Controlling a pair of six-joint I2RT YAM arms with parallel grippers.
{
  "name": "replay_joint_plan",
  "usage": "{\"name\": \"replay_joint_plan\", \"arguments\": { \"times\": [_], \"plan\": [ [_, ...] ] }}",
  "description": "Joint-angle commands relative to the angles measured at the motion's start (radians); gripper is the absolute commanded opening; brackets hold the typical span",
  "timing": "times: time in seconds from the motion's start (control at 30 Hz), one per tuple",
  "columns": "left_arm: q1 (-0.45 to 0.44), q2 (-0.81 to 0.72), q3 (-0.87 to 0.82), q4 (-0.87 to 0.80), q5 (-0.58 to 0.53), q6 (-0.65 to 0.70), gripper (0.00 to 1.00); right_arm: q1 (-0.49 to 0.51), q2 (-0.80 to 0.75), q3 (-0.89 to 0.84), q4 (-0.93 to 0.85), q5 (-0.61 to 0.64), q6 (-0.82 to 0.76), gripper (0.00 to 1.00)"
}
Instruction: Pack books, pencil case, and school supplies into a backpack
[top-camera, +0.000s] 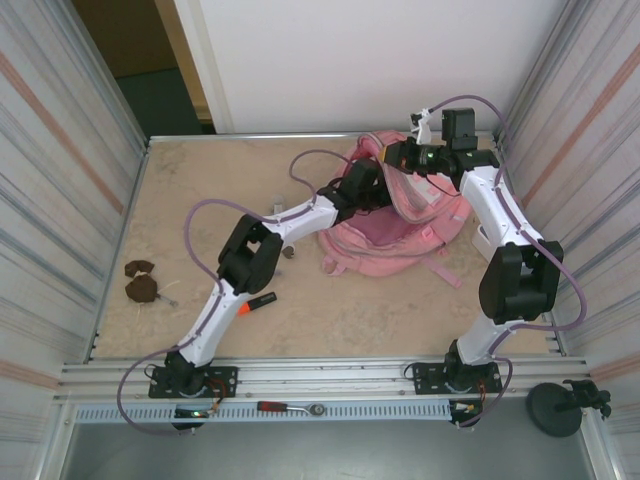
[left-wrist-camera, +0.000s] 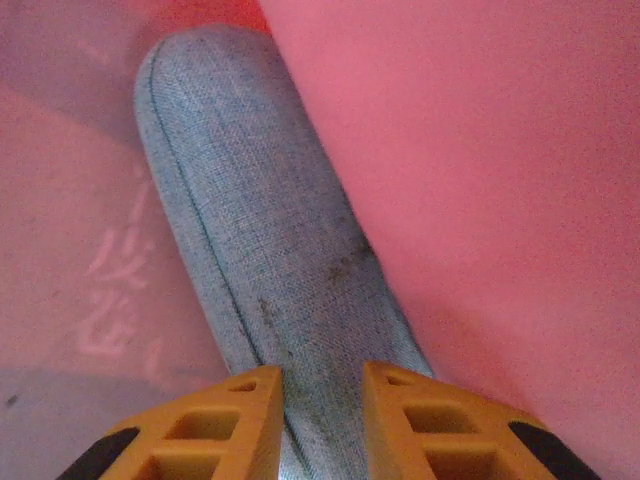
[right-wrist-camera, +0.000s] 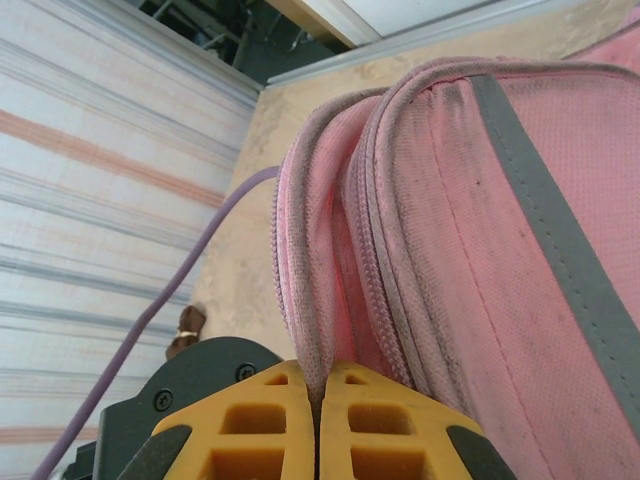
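The pink backpack (top-camera: 400, 225) lies at the back right of the table with its mouth held open. My right gripper (top-camera: 397, 154) is shut on the backpack's zipper rim (right-wrist-camera: 308, 290), which it holds up, pinched between the yellow fingers (right-wrist-camera: 318, 378). My left gripper (top-camera: 368, 186) reaches into the opening. Inside, against the pink lining (left-wrist-camera: 480, 180), its jaws (left-wrist-camera: 322, 385) are part open just short of the blue-grey pencil case (left-wrist-camera: 260, 230). An orange-and-black marker (top-camera: 258, 302), one of the school supplies, lies on the table by the left arm. The books are hidden.
Two brown lumps (top-camera: 140, 282) lie near the table's left edge. A small dark piece (top-camera: 288, 252) rests by the left arm's elbow. Corrugated walls stand close on both sides. A red-handled tool (top-camera: 276, 407) lies on the front rail.
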Motion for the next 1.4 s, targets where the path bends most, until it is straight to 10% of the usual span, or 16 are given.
{"name": "replay_joint_plan", "arguments": {
  "times": [0.0,0.43,0.7,1.1,1.37],
  "plan": [
    [0.001,0.031,0.097,0.005,0.048,0.003,0.28,0.006,-0.023,-0.011,0.075,-0.056,0.013,0.0],
    [0.009,-0.501,-0.566,0.069,0.047,0.238,0.61,-0.022,-0.034,-0.051,0.069,-0.033,-0.018,0.0],
    [0.135,-0.822,-0.942,-0.075,-0.145,0.375,0.73,-0.024,-0.038,-0.065,0.061,-0.017,-0.034,0.0],
    [0.32,-0.53,-0.679,-0.455,-0.42,0.597,0.88,-0.012,-0.045,-0.076,0.057,-0.014,-0.034,0.0],
    [0.361,-0.397,-0.58,-0.483,-0.349,0.608,0.79,-0.019,-0.052,-0.078,0.045,-0.012,-0.043,0.0]
  ]
}}
